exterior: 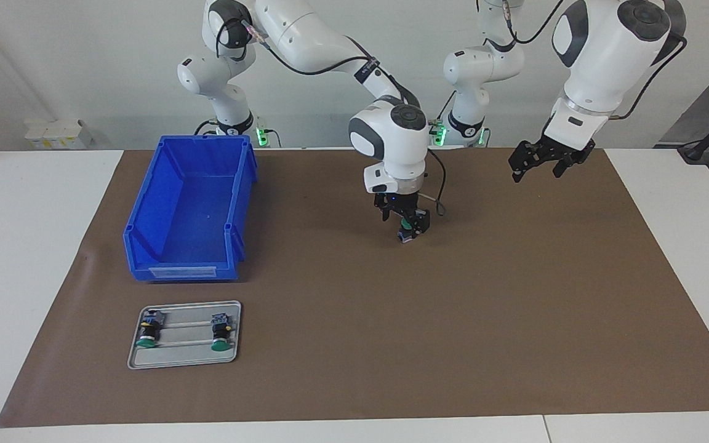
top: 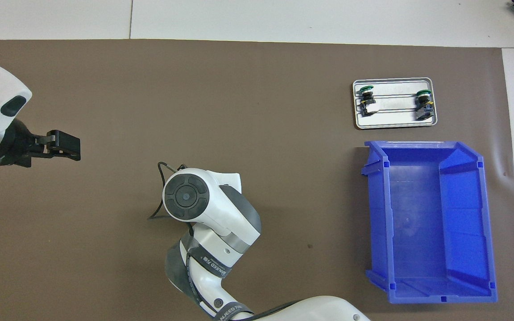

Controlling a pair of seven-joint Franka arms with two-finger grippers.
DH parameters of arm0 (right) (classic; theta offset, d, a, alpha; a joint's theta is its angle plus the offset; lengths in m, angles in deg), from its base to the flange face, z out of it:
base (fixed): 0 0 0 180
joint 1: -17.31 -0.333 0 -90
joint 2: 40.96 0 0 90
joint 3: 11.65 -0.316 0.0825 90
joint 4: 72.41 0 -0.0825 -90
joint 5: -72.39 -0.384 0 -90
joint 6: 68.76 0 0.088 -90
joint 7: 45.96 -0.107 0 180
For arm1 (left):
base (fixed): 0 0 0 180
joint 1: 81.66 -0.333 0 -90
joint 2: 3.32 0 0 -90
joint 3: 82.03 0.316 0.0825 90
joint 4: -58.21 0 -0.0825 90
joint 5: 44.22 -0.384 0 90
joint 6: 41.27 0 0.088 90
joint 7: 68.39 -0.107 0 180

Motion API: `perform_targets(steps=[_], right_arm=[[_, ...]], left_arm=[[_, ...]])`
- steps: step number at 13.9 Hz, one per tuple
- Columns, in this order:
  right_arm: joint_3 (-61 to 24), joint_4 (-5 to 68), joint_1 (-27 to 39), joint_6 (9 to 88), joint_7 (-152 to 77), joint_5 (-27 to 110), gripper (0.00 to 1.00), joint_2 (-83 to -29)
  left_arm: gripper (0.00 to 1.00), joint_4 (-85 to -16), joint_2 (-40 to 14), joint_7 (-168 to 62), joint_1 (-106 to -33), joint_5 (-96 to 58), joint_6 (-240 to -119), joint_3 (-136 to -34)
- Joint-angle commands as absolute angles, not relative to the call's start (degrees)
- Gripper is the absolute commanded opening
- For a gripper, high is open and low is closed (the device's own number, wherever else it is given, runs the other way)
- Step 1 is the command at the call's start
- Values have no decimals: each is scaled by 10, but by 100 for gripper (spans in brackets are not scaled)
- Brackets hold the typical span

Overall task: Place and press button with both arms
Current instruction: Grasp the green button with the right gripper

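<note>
Toward the right arm's end, the tray [exterior: 184, 362] holds two spare buttons [exterior: 146, 332], farther from the robots than the blue bin [exterior: 145, 234]. Mid-mat, the right gripper [exterior: 405, 229] is open at the button [exterior: 405, 236] low over the mat [exterior: 453, 320]. The left gripper [exterior: 538, 172] hangs released over the mat.

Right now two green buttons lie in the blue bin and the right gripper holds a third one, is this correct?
No. The facing view shows the two green buttons on the grey tray, not in the blue bin, which holds nothing. The right gripper does not hold a third button.
</note>
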State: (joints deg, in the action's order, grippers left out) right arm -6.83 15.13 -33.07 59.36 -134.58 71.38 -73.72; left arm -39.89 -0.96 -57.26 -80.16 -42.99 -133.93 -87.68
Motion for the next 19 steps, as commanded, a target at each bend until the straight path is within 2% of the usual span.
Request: perform_targets(steps=[1, 4, 5, 7, 9, 15, 19], right_arm=[[-71, 161, -328, 611, -1352, 705, 100, -742], [-70, 178, -337, 633, -1353, 705, 97, -744], [-70, 177, -337, 632, -1353, 705, 91, -744], [-70, 190, -341, 642, -1354, 705, 60, -744], [-70, 194, -338, 640, -1351, 705, 0, -744], [-69, 174, -308, 621, -1318, 715, 0, -730], [-70, 182, -231, 511, -1139, 712, 0, -630]], left_arm=[[98, -399, -4, -575, -787, -425, -1329, -861], [99, -404, -2, -577, -747, -425, -1336, -821], [99, -404, -1, -576, -733, -425, -1336, -809], [100, -408, 2, -582, -732, -425, -1335, -808], [100, -409, 5, -578, -734, -425, -1333, -811], [100, -409, 5, -577, -746, -425, -1335, -807], [100, -409, 5, -577, -747, -425, -1335, -807]])
